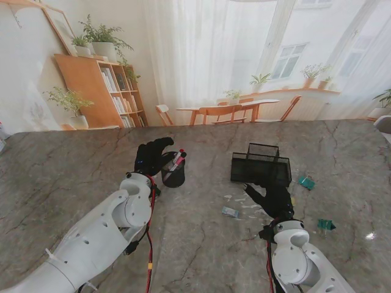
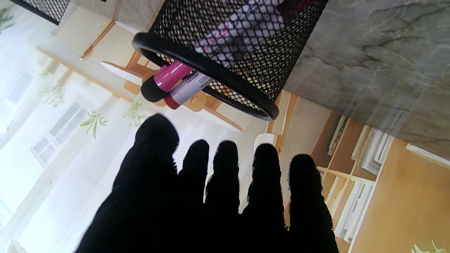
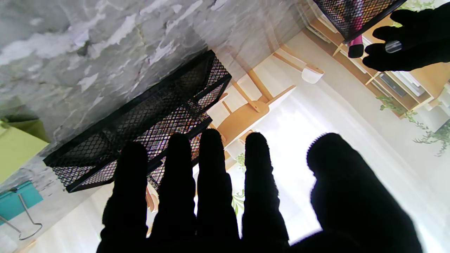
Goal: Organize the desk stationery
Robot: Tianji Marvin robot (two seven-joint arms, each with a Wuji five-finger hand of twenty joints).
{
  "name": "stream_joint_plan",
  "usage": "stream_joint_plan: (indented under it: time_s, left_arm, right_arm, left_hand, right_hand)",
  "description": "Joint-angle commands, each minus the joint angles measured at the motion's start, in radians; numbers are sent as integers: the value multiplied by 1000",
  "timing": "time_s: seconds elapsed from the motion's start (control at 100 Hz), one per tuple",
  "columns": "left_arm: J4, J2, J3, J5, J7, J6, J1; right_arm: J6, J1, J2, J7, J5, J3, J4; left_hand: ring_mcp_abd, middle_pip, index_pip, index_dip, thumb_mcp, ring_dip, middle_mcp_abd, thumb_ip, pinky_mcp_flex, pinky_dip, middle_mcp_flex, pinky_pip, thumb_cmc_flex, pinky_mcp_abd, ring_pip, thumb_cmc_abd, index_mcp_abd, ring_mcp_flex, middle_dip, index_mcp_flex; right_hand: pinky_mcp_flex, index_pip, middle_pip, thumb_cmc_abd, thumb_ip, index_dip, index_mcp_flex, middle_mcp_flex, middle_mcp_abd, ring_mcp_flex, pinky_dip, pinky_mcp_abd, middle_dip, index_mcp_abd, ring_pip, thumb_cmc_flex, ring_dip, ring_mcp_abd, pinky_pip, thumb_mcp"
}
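Left hand, black-gloved, hovers just beside the round black wire-mesh pen cup with fingers spread and nothing in its grasp; the wrist view shows all five fingers apart short of the rim. The cup stands on the grey marbled table and holds a pink-capped marker and a white red-ended marker. It looks light and stiff, likely to tip, so a wrap around the mesh wall suits it. Farther right, the rectangular black mesh desk tray is rigid and best taken by its rim. Right hand is near it, fingers apart, empty. Small teal binder clips lie right of the tray: hard, smooth and fiddly to pinch.
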Motion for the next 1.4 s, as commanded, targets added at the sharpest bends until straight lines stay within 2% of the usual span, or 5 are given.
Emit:
stream_joint_plan:
  time_s: [0.0, 0.27, 0.75, 1.11, 1.39]
  left_arm:
    - [-10, 7, 3, 11, -10, -4, 7]
    - [-87, 40, -26, 77, -57, -25, 43]
    - [-435, 137, -212, 329, -202, -162, 329]
    - [-561, 152, -268, 427, -188, -139, 523]
    - [-566, 154, -280, 438, -182, -126, 565]
  right_arm:
    - [-3, -1, 0, 13, 2, -1, 3]
    - [-3, -1, 0, 13, 2, -1, 3]
    - [-60, -21, 7, 8, -34, -2, -41]
    - [-120, -71, 34, 94, -94, 29, -119]
    - [-169, -99, 63, 206, -147, 57, -163]
  left_hand:
    - [-18, -130, -164, -119, -15, -71, 19, -34, -59, -59, -54, -73, -51, 26, -83, 59, 31, -57, -121, -39]
    - [-18, -305, -338, -274, -25, -227, 37, -43, -98, -226, -194, -395, -206, 84, -247, 71, 58, -190, -282, -183]
    - [3, -289, -291, -249, -25, -237, 34, -48, -97, -170, -146, -400, -248, 129, -247, 122, 4, -176, -280, -126]
    - [1, -271, -262, -215, -25, -229, 34, -53, -70, -109, -58, -300, -240, 147, -239, 136, -14, -112, -261, -54]
    - [1, -271, -261, -208, -27, -223, 29, -56, -62, -101, -37, -274, -226, 143, -237, 139, -22, -85, -259, -39]
  right_hand:
    - [-9, 3, 8, 22, 34, 8, 14, 7, -2, 5, 17, 12, 18, -3, 5, -4, 13, 1, 16, -24]
    - [-9, 4, 8, 22, 34, 8, 15, 7, -1, 3, 17, 12, 18, -2, 4, -4, 13, 0, 16, -23]
    - [-8, -2, 3, 7, 34, 6, 4, 1, -6, 2, 17, 13, 16, 1, -1, -9, 11, -2, 16, -22]
    - [-5, -10, -10, -12, 33, 4, -12, -25, -15, 5, 18, 17, 10, 4, -9, -24, 10, -7, 15, -11]
    - [-1, -18, -19, -30, 32, 4, -31, -47, -23, 4, 22, 18, 6, 3, -11, -28, 11, -13, 18, 2]
